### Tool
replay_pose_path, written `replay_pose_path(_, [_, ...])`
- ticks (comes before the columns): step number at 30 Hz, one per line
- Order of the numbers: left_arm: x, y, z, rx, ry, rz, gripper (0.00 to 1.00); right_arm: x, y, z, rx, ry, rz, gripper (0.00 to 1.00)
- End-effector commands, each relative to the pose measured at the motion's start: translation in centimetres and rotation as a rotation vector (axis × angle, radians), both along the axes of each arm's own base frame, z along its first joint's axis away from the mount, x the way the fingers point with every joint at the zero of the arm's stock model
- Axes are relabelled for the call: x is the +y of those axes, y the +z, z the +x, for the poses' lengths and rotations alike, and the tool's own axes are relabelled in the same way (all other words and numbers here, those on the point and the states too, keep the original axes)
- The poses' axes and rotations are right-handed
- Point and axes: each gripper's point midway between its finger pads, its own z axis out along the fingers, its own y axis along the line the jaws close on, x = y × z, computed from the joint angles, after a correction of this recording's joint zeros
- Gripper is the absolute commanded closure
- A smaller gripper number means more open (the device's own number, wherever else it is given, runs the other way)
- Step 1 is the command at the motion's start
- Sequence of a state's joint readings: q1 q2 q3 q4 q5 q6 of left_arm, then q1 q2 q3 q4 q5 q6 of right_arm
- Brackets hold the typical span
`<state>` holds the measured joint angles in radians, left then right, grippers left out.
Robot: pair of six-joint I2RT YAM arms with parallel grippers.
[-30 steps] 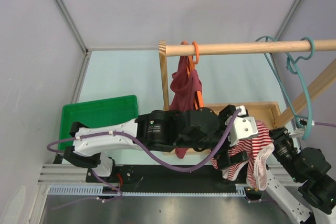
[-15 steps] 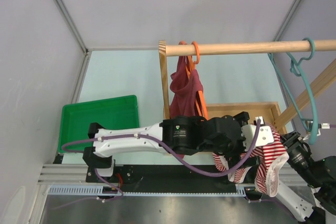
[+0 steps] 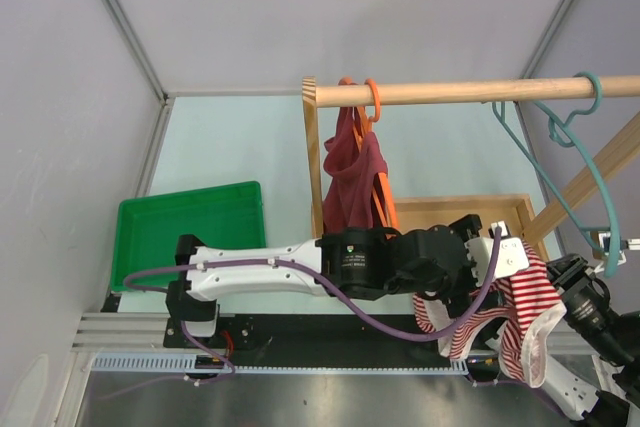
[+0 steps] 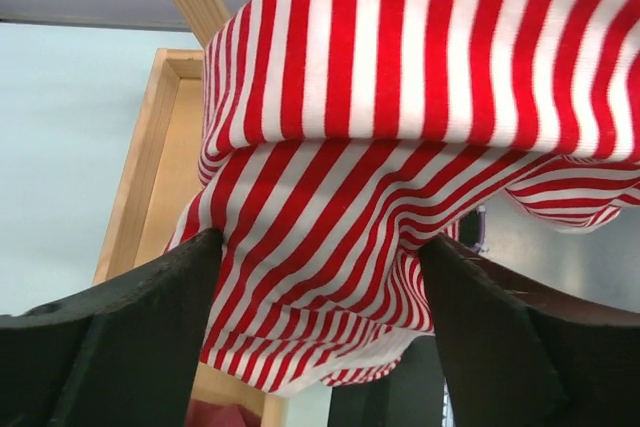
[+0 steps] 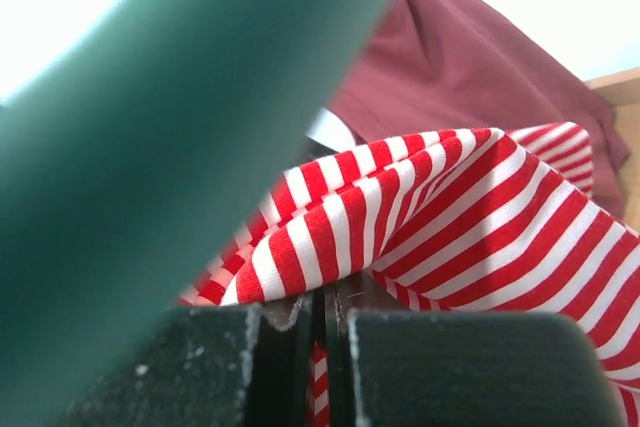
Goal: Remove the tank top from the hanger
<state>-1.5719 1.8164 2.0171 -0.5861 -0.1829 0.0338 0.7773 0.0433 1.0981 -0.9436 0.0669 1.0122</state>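
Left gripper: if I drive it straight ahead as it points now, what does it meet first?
The striped tank top: its bunched fabric fills the gap between the open fingers of the left gripper, right in line. Exact depth is unclear.

Overhead, the striped tank top (image 3: 525,292) swallows the left end effector (image 4: 315,337) (fingertips invisible there). The teal hanger (image 5: 150,127) is a blurry smear up close, and the right arm (image 3: 600,312) is cropped at the counter's (image 3: 230,147) near right corner.
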Motion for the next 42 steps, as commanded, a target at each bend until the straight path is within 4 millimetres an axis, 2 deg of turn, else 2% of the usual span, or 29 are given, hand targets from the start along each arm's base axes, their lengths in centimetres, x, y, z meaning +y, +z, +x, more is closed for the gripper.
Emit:
replay_pose_path(1, [-0.7,-0.1,0.7,0.01,0.037,-0.031,0.28,-0.8,3.8,-1.8,-0.086,0.046,0.117,1.0])
replay_pose_path(3, [-0.7,0.2,0.4,0.019,0.023,-0.045,0.38,-0.8,3.9,-2.0,-0.089,0.054,0.123,1.0])
replay_pose_path(4, [-0.7,0.2,0.2,0.026,0.014,-0.048,0.5,-0.8,4.0,-2.0,-0.093,0.057,0.123,1.0])
replay_pose_path(6, [-0.9,0.6,-0.4,0.035,-0.016,-0.065,0.62,-0.8,3.8,-2.0,-0.088,0.054,0.119,1.0])
replay_pose_path(7, [-0.8,0.8,-0.4,0.036,-0.019,-0.071,0.79,-0.8,3.6,-1.9,-0.081,0.051,0.111,1.0])
replay_pose_path(9, [-0.6,0.9,-0.3,0.036,-0.013,-0.073,0.96,-0.8,3.3,-1.8,-0.074,0.044,0.1,1.0])
replay_pose_path(10, [-0.5,0.9,-0.4,0.056,-0.002,-0.077,1.0,-1.1,3.1,-1.9,-0.07,0.037,0.091,0.98])
replay_pose_path(12, [-0.3,0.9,-0.5,0.067,-0.006,-0.07,1.0,-1.5,2.1,-1.6,-0.048,0.009,0.056,0.93])
replay_pose_path(13, [0.0,1.1,-0.7,0.076,-0.012,-0.071,1.0,-1.8,1.7,-1.5,-0.038,-0.01,0.044,0.81])
replay_pose_path(15, [0.4,1.1,-1.8,0.103,-0.05,-0.062,1.0,-3.0,1.2,-1.1,-0.019,-0.071,0.025,0.66])
replay_pose_path(16, [0.6,1.3,-2.2,0.106,-0.064,-0.065,1.0,-3.6,0.2,-1.1,0.009,-0.094,-0.006,0.46])
replay_pose_path(17, [1.2,1.8,-3.0,0.105,-0.08,-0.07,1.0,-4.5,0.1,-0.8,0.019,-0.136,-0.006,0.38])
replay_pose_path(18, [1.5,1.9,-3.3,0.102,-0.084,-0.071,1.0,-5.0,-0.9,-0.8,0.043,-0.158,-0.038,0.28])
replay_pose_path(19, [1.9,2.1,-3.7,0.101,-0.091,-0.07,1.0,-5.4,-1.1,-0.8,0.046,-0.171,-0.049,0.15])
replay_pose_path(20, [2.4,2.7,-4.2,0.099,-0.101,-0.082,1.0,-6.0,-1.3,-0.7,0.052,-0.197,-0.057,0.1])
replay_pose_path(22, [3.0,2.5,-4.4,0.099,-0.096,-0.073,1.0,-7.0,-1.5,-1.0,0.044,-0.217,-0.078,0.0])
replay_pose_path(28, [4.8,2.7,-4.9,0.135,-0.081,-0.079,1.0,-9.1,-1.1,-1.6,0.02,-0.264,-0.085,0.0])
replay_pose_path(30, [5.2,2.6,-5.8,0.134,-0.092,-0.077,1.0,-9.3,-1.2,-1.5,0.022,-0.269,-0.089,0.0])
replay_pose_path(31, [5.5,2.6,-5.3,0.116,-0.046,-0.08,1.0,-9.2,-1.3,-1.3,0.027,-0.271,-0.092,0.0])
replay_pose_path(32, [5.8,2.5,-6.0,0.101,-0.036,-0.081,1.0,-9.2,-1.4,-1.2,0.028,-0.273,-0.093,0.0])
replay_pose_path(33, [6.2,2.0,-5.6,0.081,0.004,-0.072,1.0,-9.0,-1.3,-1.1,0.027,-0.271,-0.092,0.0])
replay_pose_path(35, [7.3,2.3,-5.0,0.06,0.086,-0.087,1.0,-8.7,-1.6,-0.8,0.032,-0.268,-0.102,0.0])
replay_pose_path(36, [7.6,1.4,-4.8,0.055,0.11,-0.07,1.0,-8.5,-1.6,-0.7,0.031,-0.268,-0.103,0.0])
replay_pose_path(37, [8.5,2.0,-4.5,0.075,0.137,-0.092,1.0,-8.3,-1.7,-0.5,0.035,-0.263,-0.105,0.0])
replay_pose_path(38, [9.1,1.4,-3.9,0.062,0.189,-0.086,1.0,-8.1,-1.8,-0.3,0.037,-0.263,-0.107,0.0])
replay_pose_path(40, [10.4,1.9,-3.5,0.079,0.239,-0.115,1.0,-7.7,-2.0,-0.1,0.041,-0.256,-0.114,0.0])
replay_pose_path(42, [11.7,1.4,-2.4,0.057,0.315,-0.119,1.0,-7.2,-2.1,0.3,0.04,-0.248,-0.117,0.0])
